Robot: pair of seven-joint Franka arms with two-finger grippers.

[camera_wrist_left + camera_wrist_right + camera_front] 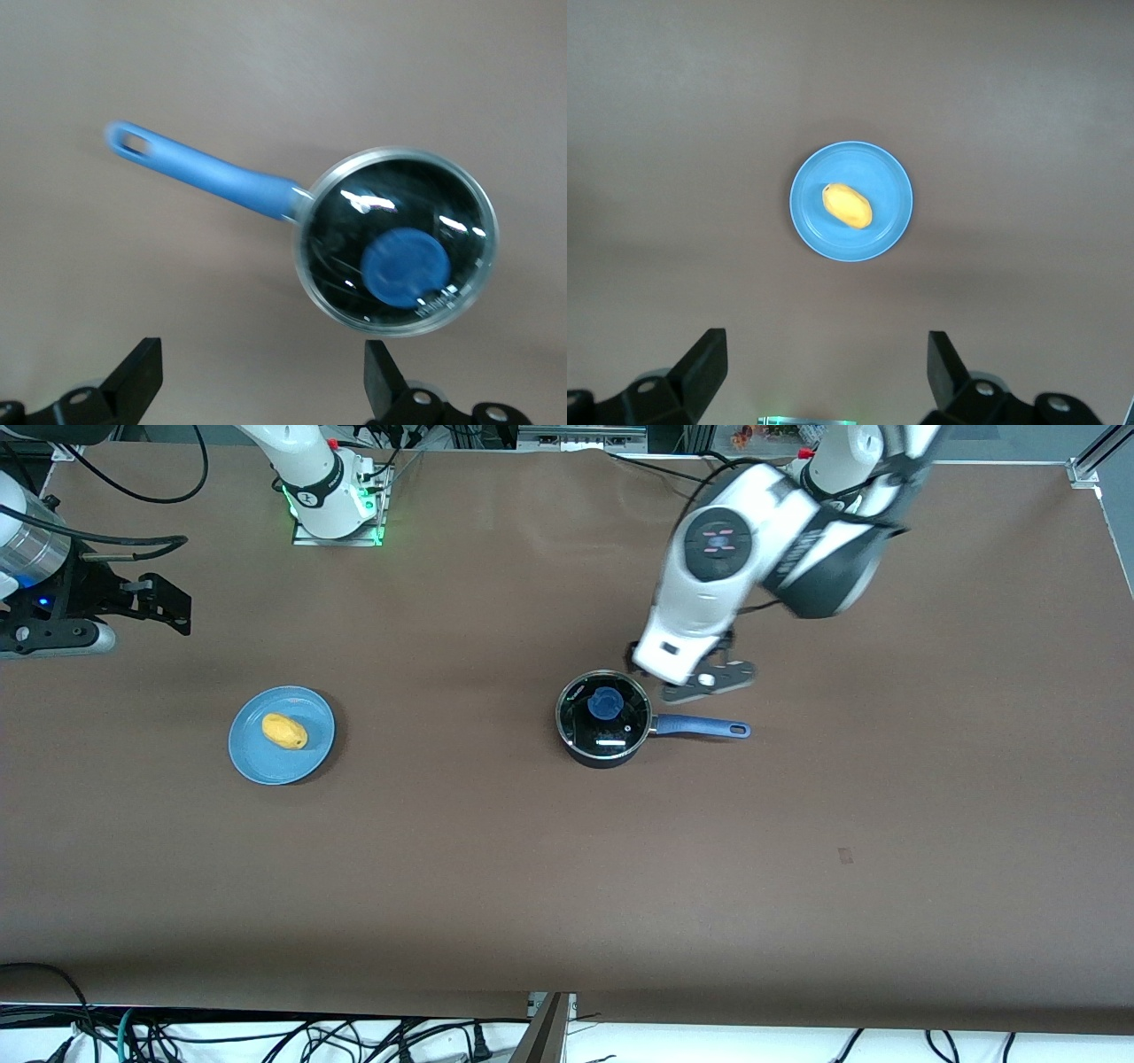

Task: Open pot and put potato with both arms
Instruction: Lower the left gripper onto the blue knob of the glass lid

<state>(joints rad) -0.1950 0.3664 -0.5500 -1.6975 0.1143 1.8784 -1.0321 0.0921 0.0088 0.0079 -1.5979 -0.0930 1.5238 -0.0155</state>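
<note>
The black pot (602,735) stands mid-table with its glass lid (611,726) on and its blue handle (700,728) pointing toward the left arm's end. The lid's blue knob (606,703) is free. My left gripper (689,673) hangs open well above the table beside the pot, with nothing between its fingers. In the left wrist view the pot (396,239) lies off one fingertip (381,372) of the left gripper (263,376). The potato (284,731) rests on a blue plate (257,757). My right gripper (164,607) waits open and high toward the right arm's end; its view shows the potato (848,204).
The brown table (567,886) stretches bare toward the front camera. The right arm's base (332,505) with green lights stands at the table's back edge. Cables lie along the front edge and near the bases.
</note>
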